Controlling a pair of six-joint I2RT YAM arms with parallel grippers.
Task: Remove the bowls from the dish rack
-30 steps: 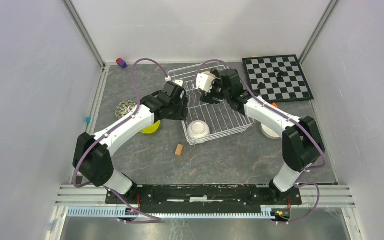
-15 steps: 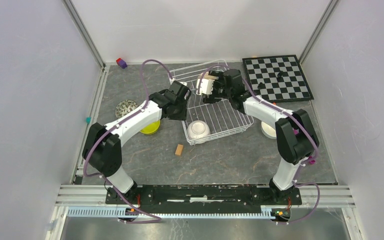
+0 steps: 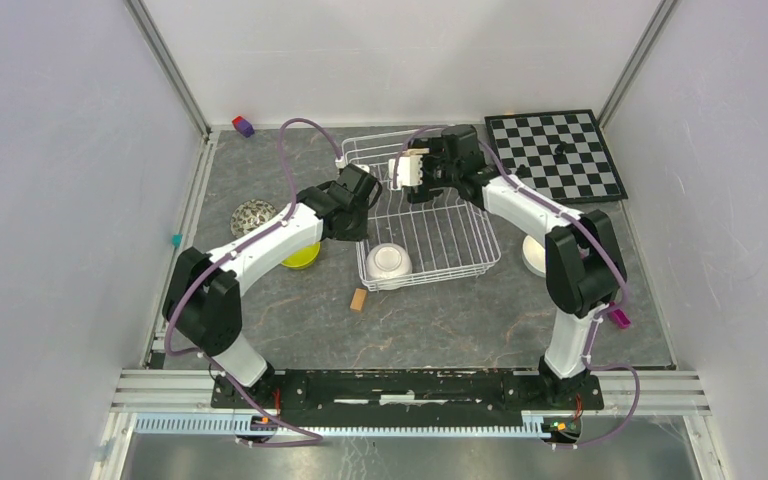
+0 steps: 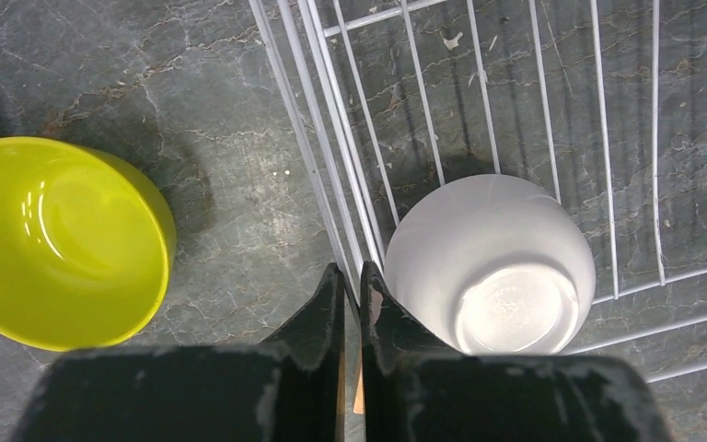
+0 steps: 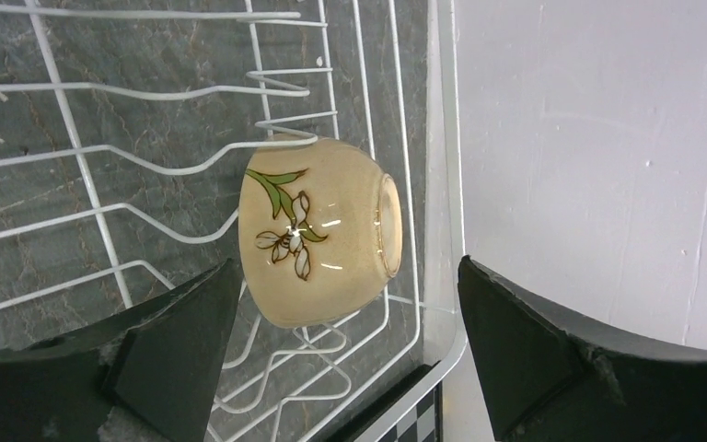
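The white wire dish rack (image 3: 488,240) lies mid-table. An upturned white bowl (image 3: 388,262) sits in its near left corner, also seen in the left wrist view (image 4: 492,267). My left gripper (image 3: 364,205) (image 4: 352,272) is shut on the dish rack's left side wires (image 4: 327,184). A beige flowered bowl (image 5: 322,230) lies on its side among the tines at the rack's far end. My right gripper (image 3: 410,180) (image 5: 347,265) stands open around it, fingers apart from it. A lime-green bowl (image 4: 60,239) sits on the table just left of the rack.
A patterned bowl (image 3: 253,215) sits at the left and a white bowl (image 3: 537,256) right of the rack. A chessboard (image 3: 555,155) lies at the back right. A wooden block (image 3: 359,299) lies in front of the rack, and a purple block (image 3: 244,126) at the back left.
My left gripper has shut on the rack's left wall, and the rack has swung and slid left. My right gripper has moved toward the back over the beige bowl.
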